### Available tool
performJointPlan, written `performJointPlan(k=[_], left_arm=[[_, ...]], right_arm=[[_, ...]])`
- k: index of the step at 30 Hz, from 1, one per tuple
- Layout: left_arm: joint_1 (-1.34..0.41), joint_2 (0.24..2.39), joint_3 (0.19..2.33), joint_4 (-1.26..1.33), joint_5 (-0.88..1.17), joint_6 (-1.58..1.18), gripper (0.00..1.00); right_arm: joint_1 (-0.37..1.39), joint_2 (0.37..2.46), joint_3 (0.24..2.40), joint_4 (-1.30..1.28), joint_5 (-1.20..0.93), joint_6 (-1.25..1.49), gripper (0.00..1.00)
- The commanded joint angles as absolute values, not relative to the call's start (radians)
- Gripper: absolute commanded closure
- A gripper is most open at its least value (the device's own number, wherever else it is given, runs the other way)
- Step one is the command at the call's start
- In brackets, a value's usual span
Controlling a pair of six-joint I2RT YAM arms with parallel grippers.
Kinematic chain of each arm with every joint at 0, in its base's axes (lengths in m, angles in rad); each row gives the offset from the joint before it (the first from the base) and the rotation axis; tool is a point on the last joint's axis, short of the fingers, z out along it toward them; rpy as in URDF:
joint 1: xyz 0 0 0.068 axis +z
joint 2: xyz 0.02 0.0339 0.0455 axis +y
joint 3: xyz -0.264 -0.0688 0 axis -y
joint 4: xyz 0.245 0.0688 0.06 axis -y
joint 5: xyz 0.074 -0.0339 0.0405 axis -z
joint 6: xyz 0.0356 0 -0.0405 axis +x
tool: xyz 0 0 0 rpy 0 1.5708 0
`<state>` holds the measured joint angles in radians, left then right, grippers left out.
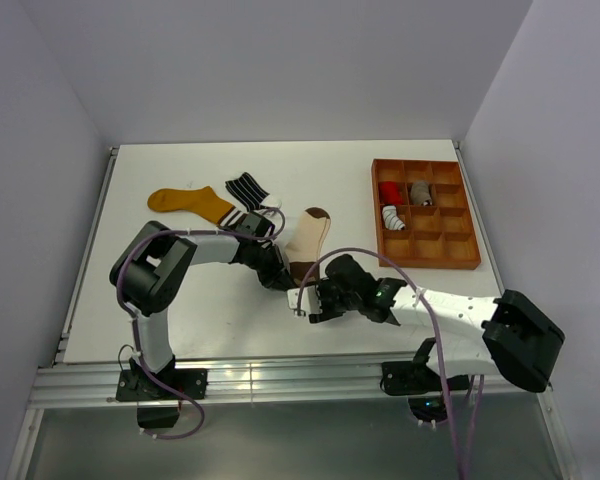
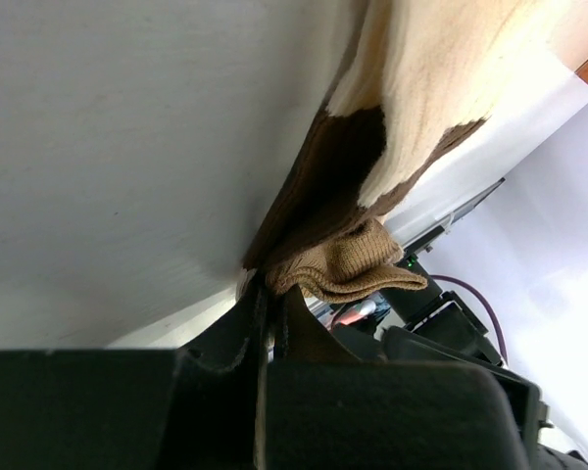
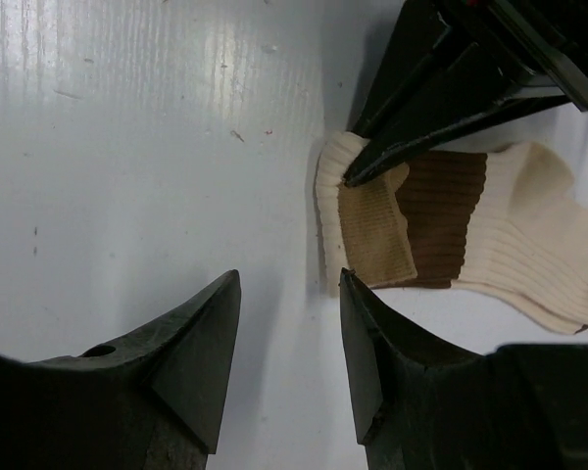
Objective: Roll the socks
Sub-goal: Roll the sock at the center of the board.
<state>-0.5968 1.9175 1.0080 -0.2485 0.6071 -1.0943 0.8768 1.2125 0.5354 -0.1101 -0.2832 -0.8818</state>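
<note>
A cream sock [image 1: 309, 235] with a brown toe and heel lies flat mid-table, its tan cuff end toward the near edge. My left gripper [image 1: 285, 277] is shut on that cuff. The left wrist view shows the folded tan cuff [image 2: 348, 269] pinched at my closed fingertips [image 2: 268, 291]. My right gripper [image 1: 302, 303] hovers open just short of the cuff with nothing between its fingers. In the right wrist view its open tips [image 3: 289, 279] point at bare table beside the cuff [image 3: 372, 230]. More socks lie at the back left: a mustard-yellow one [image 1: 188, 203] with a black-and-white striped cuff and a black one with white stripes [image 1: 246, 188].
An orange-brown compartment tray [image 1: 462, 255] stands at the back right and holds a red roll [image 1: 389, 192], a grey roll [image 1: 420, 190] and a white striped roll [image 1: 393, 218]. Grey walls close in the table on three sides.
</note>
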Motion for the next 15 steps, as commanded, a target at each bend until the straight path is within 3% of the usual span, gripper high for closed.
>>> performJointPlan(k=[1,15], left_arm=[[-0.597,1.957,0.962,-0.394,0.465,-1.060,1.00],[-0.598,1.974,0.966,-0.385,0.491,-1.040,1.00]], right_arm=[[0.926,1.239,0.514,0.035,-0.196,-0.939,0.48],[0.992,1.423,0.577,0.146,-0.097,-0.973,0.49]])
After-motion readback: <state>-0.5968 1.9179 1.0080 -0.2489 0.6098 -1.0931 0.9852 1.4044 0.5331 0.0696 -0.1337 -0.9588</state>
